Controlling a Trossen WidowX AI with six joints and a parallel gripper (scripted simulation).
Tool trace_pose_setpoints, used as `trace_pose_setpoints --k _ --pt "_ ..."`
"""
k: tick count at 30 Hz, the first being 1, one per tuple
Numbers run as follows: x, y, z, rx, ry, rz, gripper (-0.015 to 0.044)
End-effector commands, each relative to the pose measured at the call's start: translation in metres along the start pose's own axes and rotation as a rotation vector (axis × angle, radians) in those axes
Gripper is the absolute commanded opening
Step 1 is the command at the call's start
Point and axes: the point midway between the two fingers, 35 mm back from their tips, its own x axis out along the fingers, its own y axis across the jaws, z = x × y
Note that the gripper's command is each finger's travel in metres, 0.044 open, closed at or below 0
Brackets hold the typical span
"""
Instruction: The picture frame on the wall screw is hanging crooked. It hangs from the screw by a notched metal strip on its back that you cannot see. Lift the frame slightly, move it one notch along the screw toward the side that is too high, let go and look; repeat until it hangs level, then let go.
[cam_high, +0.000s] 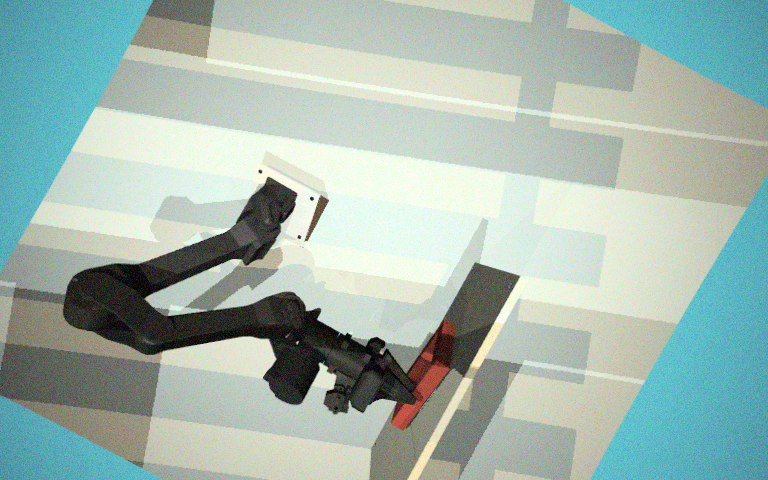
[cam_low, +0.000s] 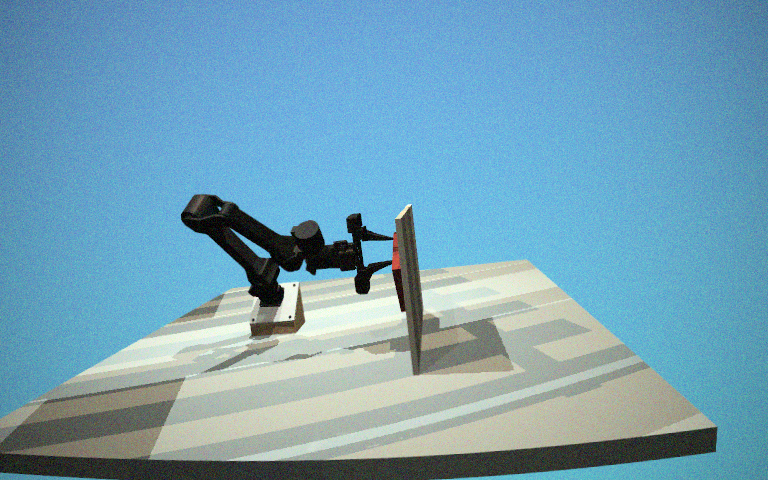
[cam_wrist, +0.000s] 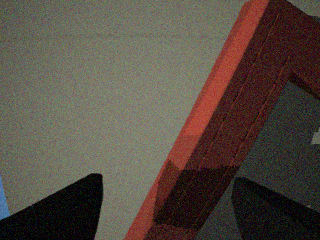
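Note:
The red picture frame (cam_high: 433, 377) (cam_low: 397, 260) (cam_wrist: 235, 110) hangs on the wall board and is clearly tilted. In the wrist view its top bar runs diagonally, leaning right toward the upper corner. Facing the wall, its right end sits lower than its left. My gripper (cam_high: 417, 398) (cam_low: 391, 250) (cam_wrist: 168, 177) is open around the top bar, with one finger above it and one below. In the wrist view the left finger is well clear of the bar and the right fingertip is close to its inner edge. The screw and the notched strip are hidden.
The upright wall board (cam_high: 481, 294) (cam_low: 411, 316) stands behind the frame, its top edge above the gripper. The arm's white base plate (cam_high: 304, 212) (cam_low: 289, 302) is on the striped table (cam_high: 368, 84) (cam_low: 317, 424). Strong shadows fall across the frame and table.

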Motion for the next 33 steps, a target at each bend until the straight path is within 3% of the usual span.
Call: trace_pose_setpoints --k 1,11,16,29,33 --pt "-0.023 -0.001 0.004 0.090 0.002 -0.001 0.0260" --pt "-0.092 -0.010 -0.002 0.413 0.008 -0.004 0.0260" --pt "-0.091 -0.006 0.006 0.375 -0.001 0.005 0.0260" --pt "-0.173 0.023 0.008 0.337 0.059 0.019 0.0260" --pt "-0.180 0.028 0.002 0.334 0.067 0.019 0.0260"
